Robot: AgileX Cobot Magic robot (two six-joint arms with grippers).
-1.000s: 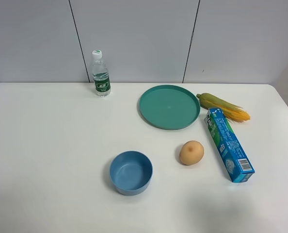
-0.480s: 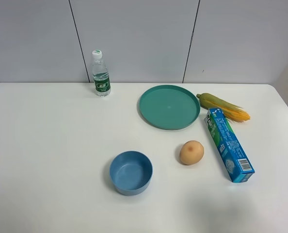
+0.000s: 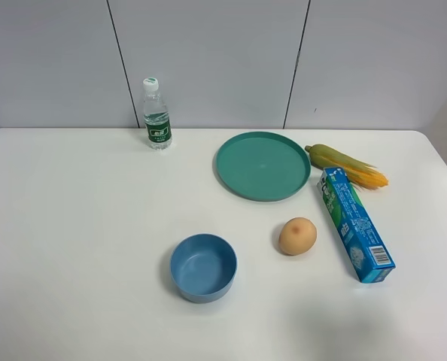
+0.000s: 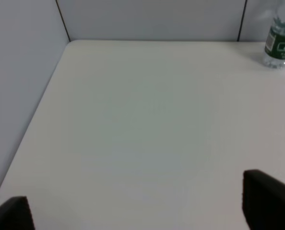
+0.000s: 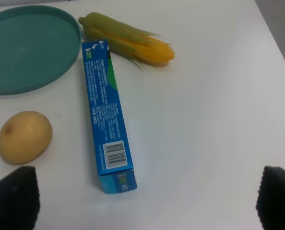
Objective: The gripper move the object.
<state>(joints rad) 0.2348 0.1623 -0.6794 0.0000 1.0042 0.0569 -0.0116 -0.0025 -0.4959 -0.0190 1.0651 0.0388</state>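
Your right tool (image 5: pixel 147 203) hangs wide open and empty near the potato (image 5: pixel 24 136), which sits free on the desk (image 3: pixel 80 226) beside the blue box (image 5: pixel 105 122); left tool (image 4: pixel 137 211) likewise spread, holding nothing.

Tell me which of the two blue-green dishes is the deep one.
The blue bowl, nearest the camera: it has tall walls, while the teal plate behind it is flat and wider.

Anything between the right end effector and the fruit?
Nothing visible. In the right wrist view the fruit lies on bare table just ahead of one end effector finger. The blue box lies beside the fruit, not across the approach.
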